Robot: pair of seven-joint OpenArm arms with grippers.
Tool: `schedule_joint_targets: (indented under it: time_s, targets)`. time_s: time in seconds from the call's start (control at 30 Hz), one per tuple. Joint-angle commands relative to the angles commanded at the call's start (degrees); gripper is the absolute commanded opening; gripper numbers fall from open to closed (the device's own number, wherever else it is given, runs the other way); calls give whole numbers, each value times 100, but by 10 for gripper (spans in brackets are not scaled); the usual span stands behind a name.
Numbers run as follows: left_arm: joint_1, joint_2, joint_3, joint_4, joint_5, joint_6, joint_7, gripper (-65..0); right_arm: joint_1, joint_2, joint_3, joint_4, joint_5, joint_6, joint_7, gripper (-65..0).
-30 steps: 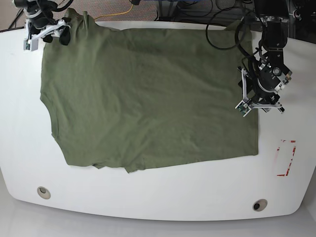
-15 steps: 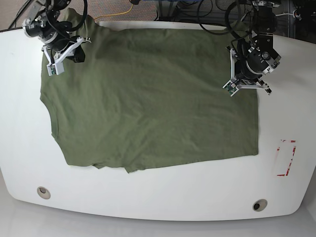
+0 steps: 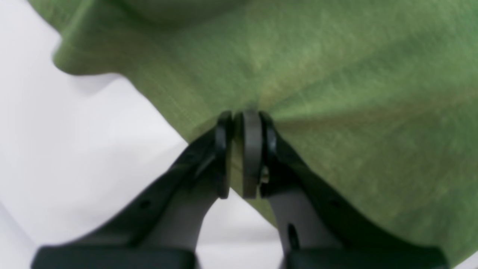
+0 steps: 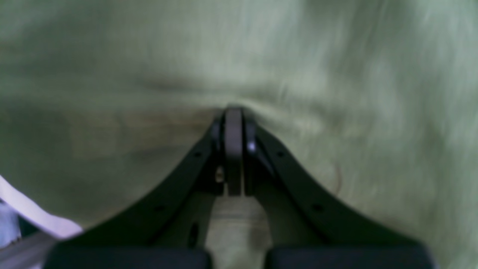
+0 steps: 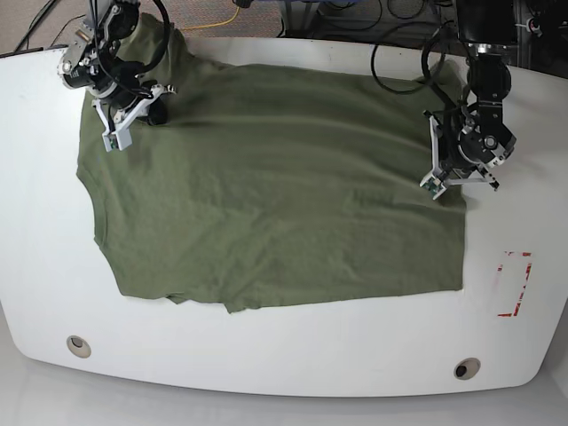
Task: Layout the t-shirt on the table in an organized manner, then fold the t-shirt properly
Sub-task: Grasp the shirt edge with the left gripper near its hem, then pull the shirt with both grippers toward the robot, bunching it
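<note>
Spread across the table (image 5: 266, 364) lies the t-shirt (image 5: 266, 186), pinched shut on cloth at its edges by left gripper (image 3: 242, 123) and right gripper (image 4: 234, 116), with uneven pulling likely to slip a thin fold from the pads or skew the layout.

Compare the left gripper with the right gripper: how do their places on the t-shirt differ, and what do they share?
The left gripper pinches the t-shirt at its edge, with white table beside it; the right gripper bites further in, cloth all around. Both are shut on the fabric, puckering it.
</note>
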State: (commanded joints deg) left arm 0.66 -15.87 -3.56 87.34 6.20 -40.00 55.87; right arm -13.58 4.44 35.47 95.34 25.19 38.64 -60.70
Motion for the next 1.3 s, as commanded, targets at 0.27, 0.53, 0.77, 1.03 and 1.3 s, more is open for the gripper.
schedule_joint_targets:
  time_s: [0.27,0.53,0.77,1.03,1.3]
  targets:
    - [-905,-132,202,-1064,-9,0,-229,-607,589,70,-18,-958,-18,-26,492,-639]
    - [-1187,-114,202,-1169,-18,0,-211,-607,914,176,-18,-1319,0,-35,510,-637]
    - [-1099,-132,185,-457,-26,0,193,-606,870,167,-9,-598,9,-44,44,-621]
    - [-659,-299,167,949,-26,0,949,-576,791,-62,18,1081,26,-44,-782,-403]
    - [-730,-264,167,1556,-26,0,1160,-304,1424,-70,-9,1046,-18,-18,-897,-374]
